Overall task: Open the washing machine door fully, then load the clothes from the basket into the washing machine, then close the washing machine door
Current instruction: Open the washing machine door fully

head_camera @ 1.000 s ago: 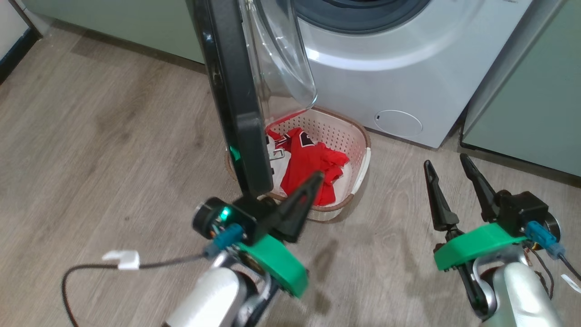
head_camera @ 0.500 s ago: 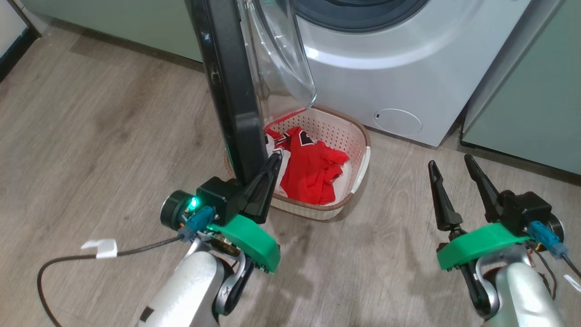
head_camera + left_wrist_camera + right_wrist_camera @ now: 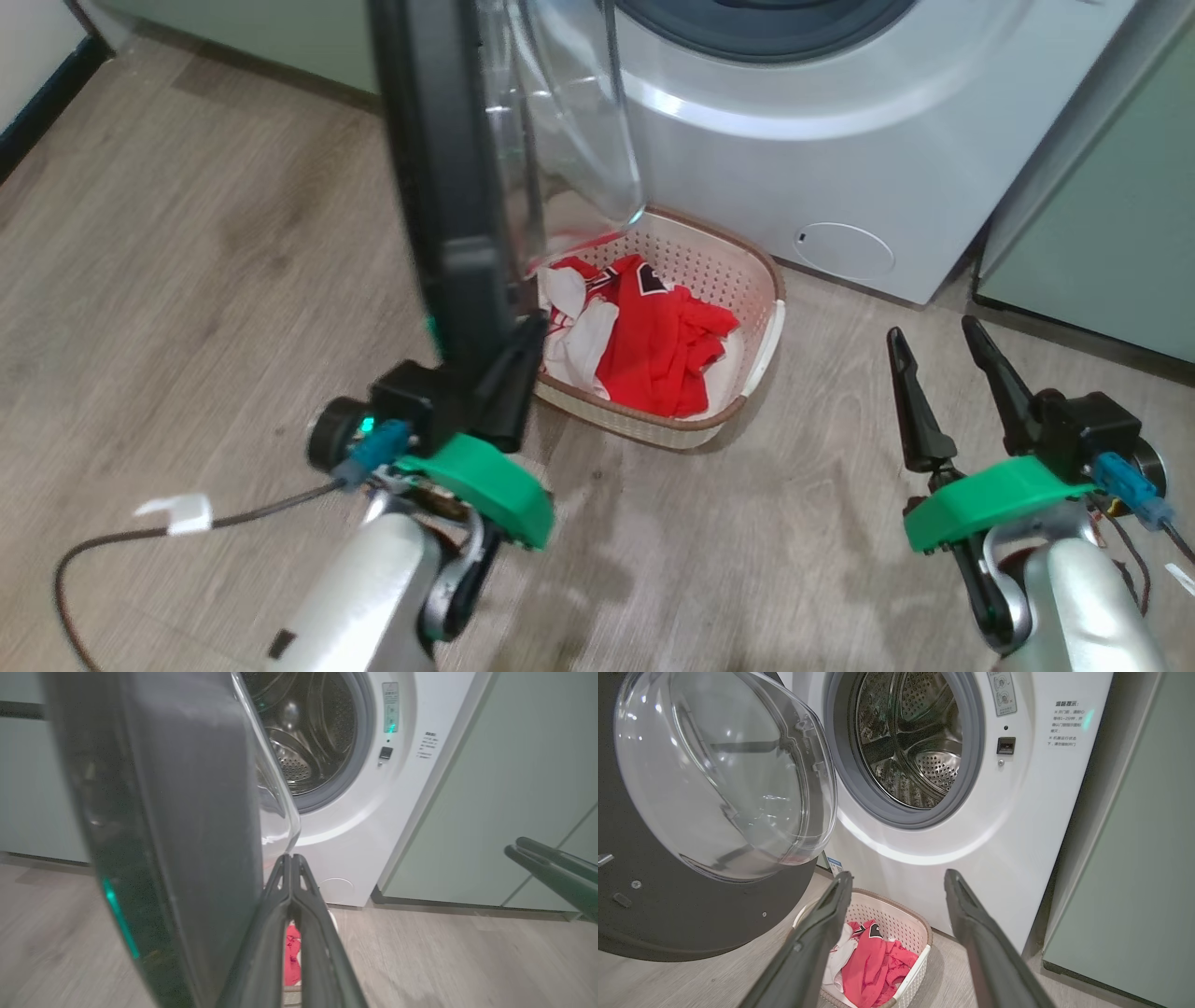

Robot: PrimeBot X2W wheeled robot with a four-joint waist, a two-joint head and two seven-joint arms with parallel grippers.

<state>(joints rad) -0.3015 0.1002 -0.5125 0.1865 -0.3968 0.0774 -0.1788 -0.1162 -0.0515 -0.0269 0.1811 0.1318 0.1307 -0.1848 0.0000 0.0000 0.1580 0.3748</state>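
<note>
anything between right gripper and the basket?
Just bare floor between the right gripper and the basket, seen in the head view.

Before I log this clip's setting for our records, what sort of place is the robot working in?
Most likely a home laundry corner: a white front-loading washing machine stands between pale green cabinets, and a basket of clothes sits on wood-look flooring.
</note>
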